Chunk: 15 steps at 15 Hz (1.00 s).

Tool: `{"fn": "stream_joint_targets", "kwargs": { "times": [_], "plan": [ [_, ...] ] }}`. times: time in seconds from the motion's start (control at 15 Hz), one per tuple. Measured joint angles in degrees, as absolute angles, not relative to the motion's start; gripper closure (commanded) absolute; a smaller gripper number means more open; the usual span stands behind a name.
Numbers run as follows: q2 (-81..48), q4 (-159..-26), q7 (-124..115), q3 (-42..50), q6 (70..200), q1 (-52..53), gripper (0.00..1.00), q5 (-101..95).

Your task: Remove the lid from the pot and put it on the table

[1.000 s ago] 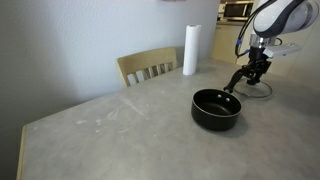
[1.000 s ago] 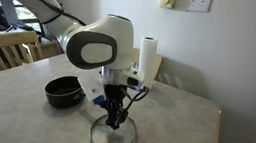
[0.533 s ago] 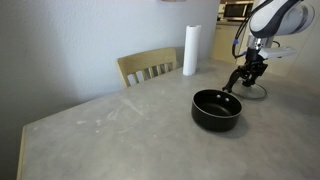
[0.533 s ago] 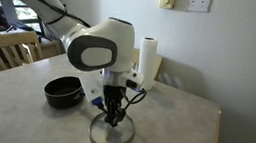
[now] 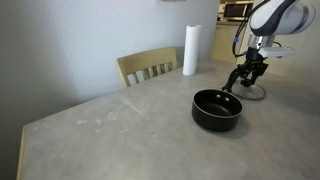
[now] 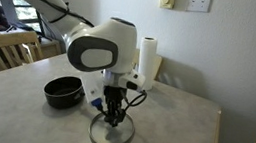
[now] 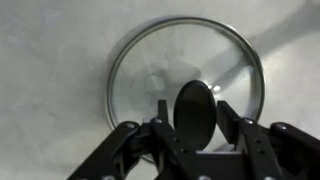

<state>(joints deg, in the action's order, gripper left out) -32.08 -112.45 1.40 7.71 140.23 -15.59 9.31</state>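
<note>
Reading across an exterior view, the pot (image 6: 62, 92) is sitting open and lidless off to one side of the gripper (image 6: 112, 120), near it but apart. The lid (image 6: 111, 133) is lying directly beneath the gripper on the table (image 6: 177, 119), and the paper-towel roll (image 6: 148, 56) is standing beyond the gripper, well clear.

Across the wrist view, one finger (image 7: 163, 128) is flanking the knob (image 7: 194, 108) and its twin is flanking the far side. Both are sitting close against it, but I cannot tell whether they are pinching the knob or standing just free of it.

The lid appears to be resting flat, so the step in hand is looking like the release. To do it well, the operator should be spreading the fingers evenly until both are clear of the knob, then rising straight up from it. Any sideways drift while a pad is touching would be dragging the glass across the stone-look top, perhaps toward the pot. If the rim is not down all round, lowering a touch before opening is the safer choice.

The lid is showing as a round, clear glass disc inside a thin bright metal rim, with a black oval knob at its centre. The mottled grey surface is reading plainly through it, and pale glints are crossing the glass beside the knob.
</note>
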Motion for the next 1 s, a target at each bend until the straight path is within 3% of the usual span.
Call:
{"fn": "stream_joint_targets", "kwargs": {
  "times": [0.13,0.53,1.0],
  "plan": [
    [-32.1,-112.4,1.5,7.7,140.2,-15.7,0.01,9.4],
    [-31.2,-112.3,2.2,8.4,139.1,-16.1,0.0,8.5],
    [-23.2,-113.6,7.6,12.6,129.1,-16.1,0.0,-2.9]
  ]
}}
